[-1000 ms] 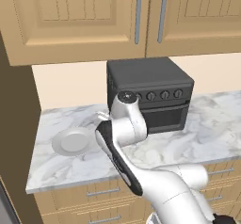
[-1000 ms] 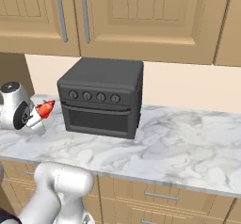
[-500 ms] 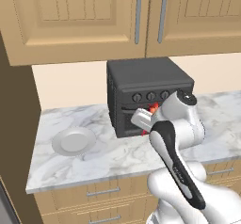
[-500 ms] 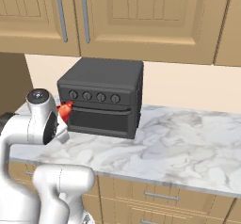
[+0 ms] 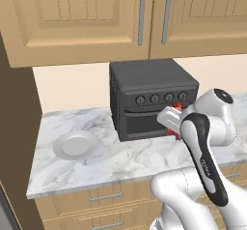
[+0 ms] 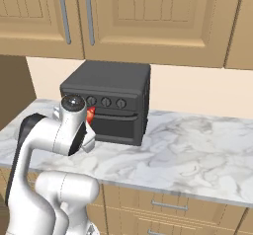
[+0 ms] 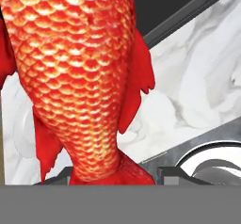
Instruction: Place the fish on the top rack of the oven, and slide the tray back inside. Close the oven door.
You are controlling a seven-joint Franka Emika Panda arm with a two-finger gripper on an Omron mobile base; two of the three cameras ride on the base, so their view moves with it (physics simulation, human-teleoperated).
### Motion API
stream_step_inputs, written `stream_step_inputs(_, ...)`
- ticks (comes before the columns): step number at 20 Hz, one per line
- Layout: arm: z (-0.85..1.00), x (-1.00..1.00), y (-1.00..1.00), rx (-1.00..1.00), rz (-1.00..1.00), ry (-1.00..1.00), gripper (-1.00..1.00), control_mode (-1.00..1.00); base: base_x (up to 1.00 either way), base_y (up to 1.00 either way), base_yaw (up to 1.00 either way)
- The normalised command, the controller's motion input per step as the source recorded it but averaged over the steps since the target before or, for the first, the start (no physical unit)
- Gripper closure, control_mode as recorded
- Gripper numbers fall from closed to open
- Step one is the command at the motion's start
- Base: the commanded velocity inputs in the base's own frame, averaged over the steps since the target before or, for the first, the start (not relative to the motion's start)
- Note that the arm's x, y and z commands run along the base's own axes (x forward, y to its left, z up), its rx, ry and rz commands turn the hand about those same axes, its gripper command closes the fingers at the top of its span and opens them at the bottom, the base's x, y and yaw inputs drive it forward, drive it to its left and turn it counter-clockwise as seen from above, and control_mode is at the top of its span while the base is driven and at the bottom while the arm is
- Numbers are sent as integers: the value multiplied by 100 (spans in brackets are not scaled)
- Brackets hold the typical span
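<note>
Hand view is showing the jaws clenching the fish (image 7: 80, 77) near its tail, carrying it above the counter (image 5: 135, 159) before the toaster oven (image 5: 152, 98), presumably bound for the oven.

Fish (image 7: 75, 72): showing red-orange scales in an overlapping net pattern, with plain bright red fins.
Toaster oven (image 5: 147, 96): appearing dark grey all over, its four knobs matching.
Counter (image 6: 197, 150): displaying white marble with grey veining.
Plate (image 5: 75, 144): looking pale grey-white, unpatterned.
Cabinets (image 6: 148, 17): showing tan wood with silver-grey handles.
Arm (image 5: 207, 156): showing white shells with black joints.
</note>
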Motion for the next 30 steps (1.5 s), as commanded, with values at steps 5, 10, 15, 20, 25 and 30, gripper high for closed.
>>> stream_step_inputs(5, -3, 0, -2, -3, 0, 0, 100, -100, 0, 0, 0)
stream_step_inputs(10, -7, -1, 0, -4, 0, 0, 100, 100, 1, 0, 0)
stream_step_inputs(15, 0, 0, 0, 0, 0, 0, 100, 100, -52, 0, 9)
stream_step_inputs(20, 0, 0, 0, 0, 0, 0, 100, 100, -79, 6, 29)
stream_step_inputs(25, 0, 0, 0, 0, 0, 0, 100, 100, -14, 52, 48)
stream_step_inputs(30, 0, 0, 0, 0, 0, 0, 100, 100, 0, 73, 57)
